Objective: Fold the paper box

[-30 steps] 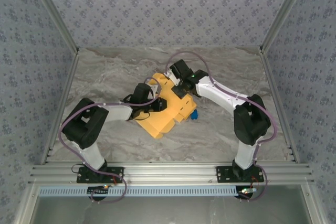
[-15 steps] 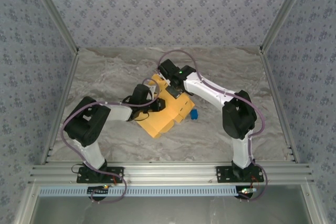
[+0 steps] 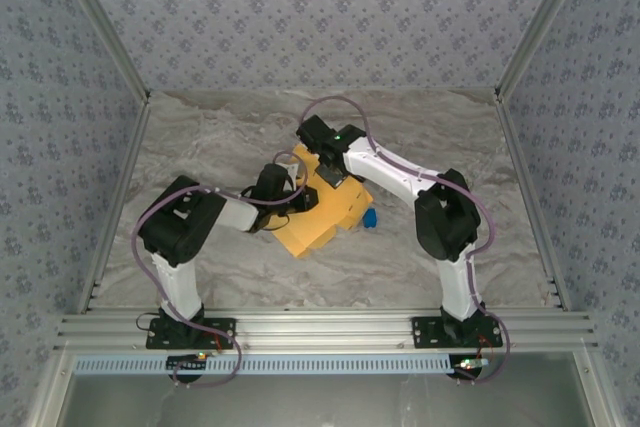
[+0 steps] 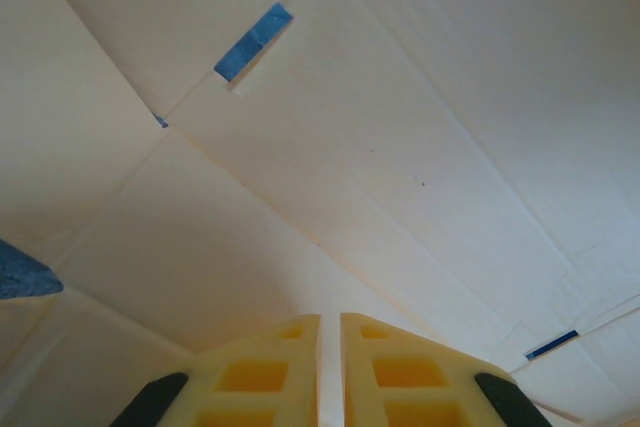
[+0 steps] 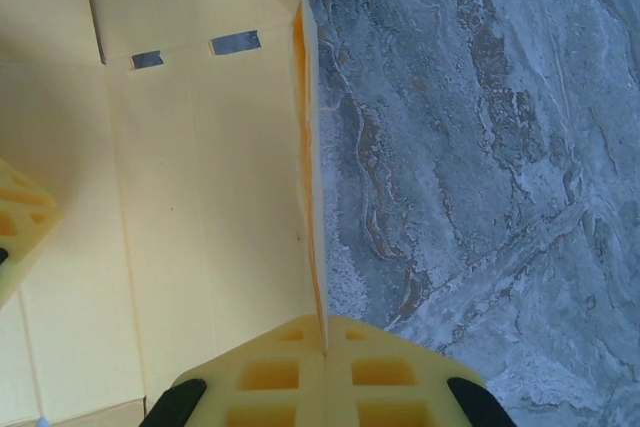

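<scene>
The paper box (image 3: 322, 219), a yellow-orange cardboard sheet partly folded up, lies mid-table between both arms. My right gripper (image 3: 331, 174) is at its far edge. In the right wrist view it (image 5: 325, 323) is shut on the edge of an upright wall of the paper box (image 5: 200, 197), with the marble table to the right of that wall. My left gripper (image 3: 303, 199) rests on the box's left part. In the left wrist view its fingers (image 4: 330, 319) stand a thin slit apart against pale cardboard (image 4: 400, 97), and nothing shows between them.
A tiny blue block (image 3: 369, 218) lies on the marble table (image 3: 200, 147) just right of the box. Patterned walls close off the back and both sides. A metal rail (image 3: 320, 329) runs along the near edge, by the arm bases.
The right arm has swung left and drawn its elbow in, carrying the box's far edge with it. The left gripper's fingers have closed a little. The box's near part has shifted slightly back and right.
</scene>
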### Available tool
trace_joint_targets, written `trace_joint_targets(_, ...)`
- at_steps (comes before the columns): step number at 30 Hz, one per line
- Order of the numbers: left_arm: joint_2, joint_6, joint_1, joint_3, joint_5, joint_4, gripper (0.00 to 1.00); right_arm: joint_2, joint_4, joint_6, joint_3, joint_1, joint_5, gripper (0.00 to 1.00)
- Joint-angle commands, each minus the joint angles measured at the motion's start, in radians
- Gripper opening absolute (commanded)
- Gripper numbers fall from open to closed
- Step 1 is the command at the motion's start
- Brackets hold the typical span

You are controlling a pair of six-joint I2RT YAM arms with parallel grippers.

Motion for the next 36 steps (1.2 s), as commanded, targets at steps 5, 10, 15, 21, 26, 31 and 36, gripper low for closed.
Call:
trace_joint_targets(5,0.064,-0.064,-0.018,-0.043,-0.044,0.074,0.11,0.01,0.042,0.044,-0.011,0.055,-0.009,0.0)
trace_joint_targets(10,0.068,-0.084,-0.018,-0.066,-0.052,0.113,0.11,0.005,0.063,0.055,-0.034,0.089,0.02,0.0)
trace_joint_targets(15,0.073,-0.102,-0.017,-0.079,-0.054,0.145,0.11,-0.004,0.095,0.066,-0.06,0.124,0.048,0.0)
trace_joint_targets(21,0.074,-0.128,-0.017,-0.101,-0.052,0.194,0.1,-0.016,0.114,0.075,-0.083,0.143,0.072,0.0)
trace_joint_targets(26,0.065,-0.139,-0.016,-0.117,-0.055,0.22,0.1,-0.039,0.138,0.073,-0.109,0.145,0.092,0.0)
trace_joint_targets(31,0.051,-0.154,-0.015,-0.134,-0.061,0.246,0.11,-0.049,0.158,0.051,-0.117,0.149,0.105,0.0)
trace_joint_targets(36,0.019,-0.16,-0.007,-0.149,-0.058,0.25,0.13,-0.044,0.178,-0.026,-0.126,0.151,0.206,0.0)
